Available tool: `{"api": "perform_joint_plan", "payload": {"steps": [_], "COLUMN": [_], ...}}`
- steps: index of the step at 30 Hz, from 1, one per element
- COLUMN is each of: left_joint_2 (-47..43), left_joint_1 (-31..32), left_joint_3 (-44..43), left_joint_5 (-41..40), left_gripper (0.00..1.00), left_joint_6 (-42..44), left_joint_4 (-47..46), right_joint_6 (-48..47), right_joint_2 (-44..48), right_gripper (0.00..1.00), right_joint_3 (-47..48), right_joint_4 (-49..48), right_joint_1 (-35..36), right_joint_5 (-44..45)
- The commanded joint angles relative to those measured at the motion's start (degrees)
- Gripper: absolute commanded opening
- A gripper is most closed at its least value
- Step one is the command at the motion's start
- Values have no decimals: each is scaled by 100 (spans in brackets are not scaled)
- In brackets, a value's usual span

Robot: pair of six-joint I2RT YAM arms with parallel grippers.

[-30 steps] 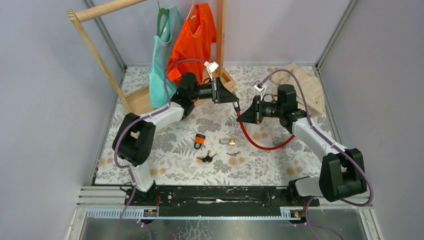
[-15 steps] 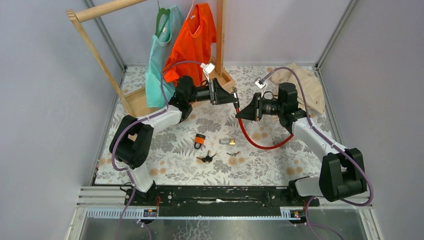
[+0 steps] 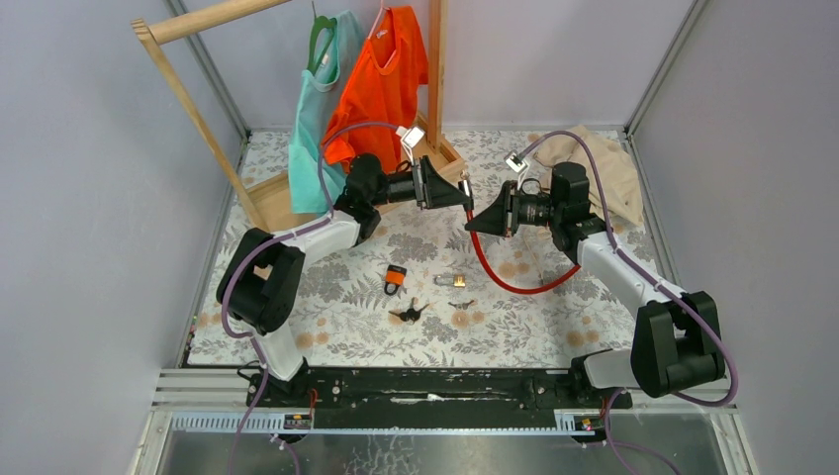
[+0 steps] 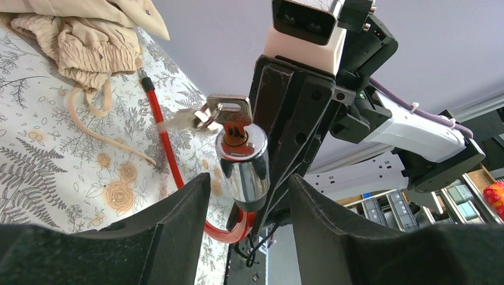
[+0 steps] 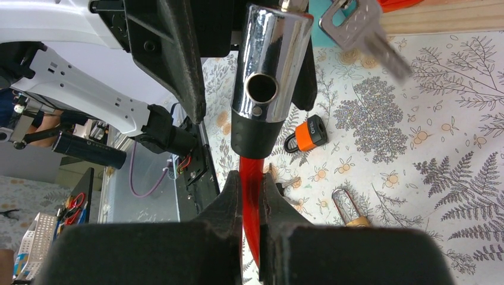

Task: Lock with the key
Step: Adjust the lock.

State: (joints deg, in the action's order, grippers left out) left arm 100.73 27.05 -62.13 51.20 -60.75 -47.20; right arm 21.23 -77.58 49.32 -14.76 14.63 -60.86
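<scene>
Right hand [image 5: 252, 185] pinches cable lock [image 5: 268, 65]; left hand [image 4: 248, 181] spread around it; orange padlock [image 3: 396, 276] beneath.

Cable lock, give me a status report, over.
Right gripper shut on the red cable below the cylinder. Left gripper open, jaws either side of cylinder. Key seated in it. Nothing in the way.

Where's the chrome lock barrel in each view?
Top external: lock barrel at centre, at the red cable's upper end.
Left wrist: lock barrel mid-frame, key in its end.
Right wrist: lock barrel top centre, hole facing the camera.
Shared landmark: the red cable, in all three.
</scene>
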Motion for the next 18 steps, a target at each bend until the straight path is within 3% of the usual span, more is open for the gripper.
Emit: {"api": "perform_joint_plan", "payload": {"steps": [1,13,18], "left_joint_2": [-8,31,10], "left_joint_1": [99,200,221], "left_joint_3": [38,-47,-53], "left_joint_5": [-5,-14,-32], "left_gripper": [56,51,44], "left_joint_6": [-16,195,388], "left_joint_4": [-396,-120,35], "right_joint_6": [177,162,144], "right_joint_2": [8,6,6], "right_gripper": [0,0,0], "right_joint_3": [261,258,263], "right_joint_4": [-380,-369,-348], "right_joint_1": [19,21,26], "right_joint_5": [-28,-5,-5]}}
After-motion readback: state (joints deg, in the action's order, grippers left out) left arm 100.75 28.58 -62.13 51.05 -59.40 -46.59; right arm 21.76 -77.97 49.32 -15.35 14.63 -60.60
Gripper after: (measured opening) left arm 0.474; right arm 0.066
